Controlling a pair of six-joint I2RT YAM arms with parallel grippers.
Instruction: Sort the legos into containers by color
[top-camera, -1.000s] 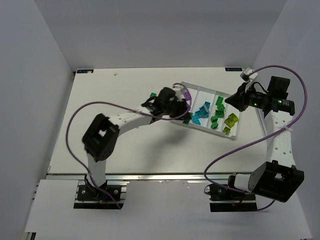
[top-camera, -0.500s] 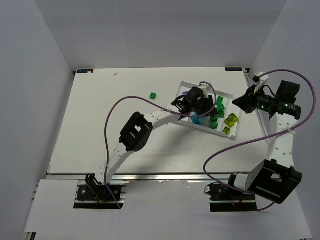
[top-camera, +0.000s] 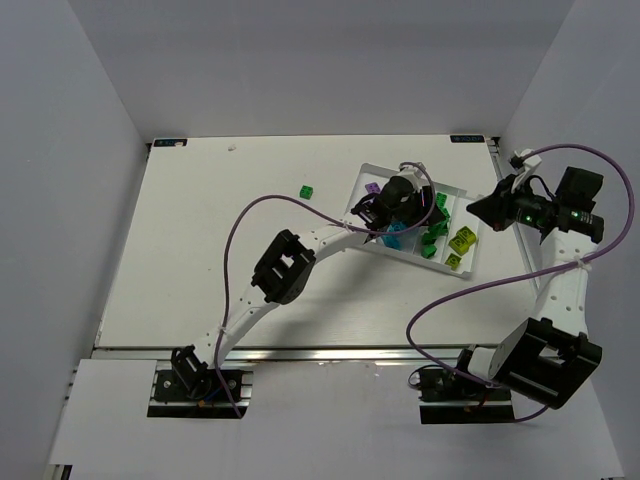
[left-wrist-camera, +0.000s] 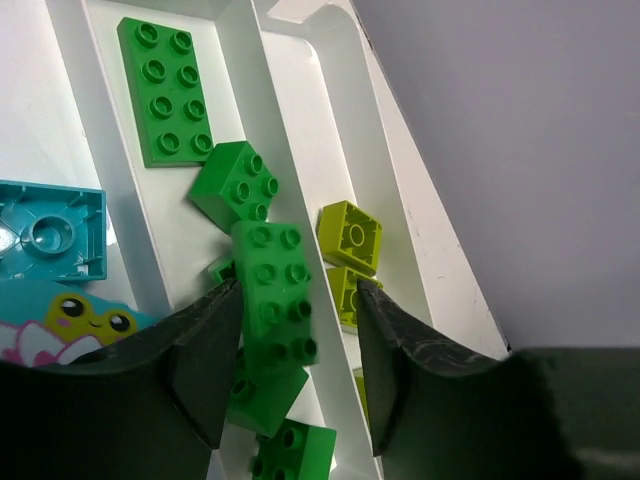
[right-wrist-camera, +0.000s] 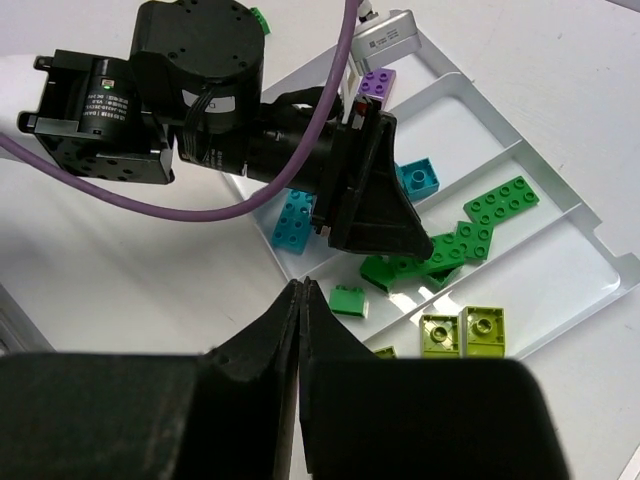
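Looking at a white four-bay tray (top-camera: 375, 172) sitting angled on the right half of the table (top-camera: 220, 250). Seeing small studded legos grouped in it: teal ones (left-wrist-camera: 50, 232) in one bay, including one carrying a printed cartoon face (left-wrist-camera: 75, 318). Finding a green flat plate (left-wrist-camera: 165, 90) and a green 2x2 (left-wrist-camera: 237, 185) in the next bay across a divider, and catching the 2x2 tilting against the far divider. Finding a yellow-green pair (left-wrist-camera: 350, 237) in the bay beyond. Spotting a purple lego (top-camera: 372, 188) at the tray's left end and one green lego (top-camera: 307, 191) lying loose on the table, left of the tray and apart from it. Reading the left hand (left-wrist-camera: 298, 292) as released: hovering over the green bay with a green 2x4 lego (left-wrist-camera: 270, 275) sitting between its fingers (left-wrist-camera: 200, 370), showing a clear gap on the right-finger side and a blurring brick edge. Reading the right hand (right-wrist-camera: 302, 290) as clenched, fingertips pressing together on nothing, hanging near the tray's right end. Noting the left hand and forearm covering the tray's middle from above, hiding part of the teal pile there. Also seeing a purple cable (right-wrist-camera: 352, 30) looping off that wrist.
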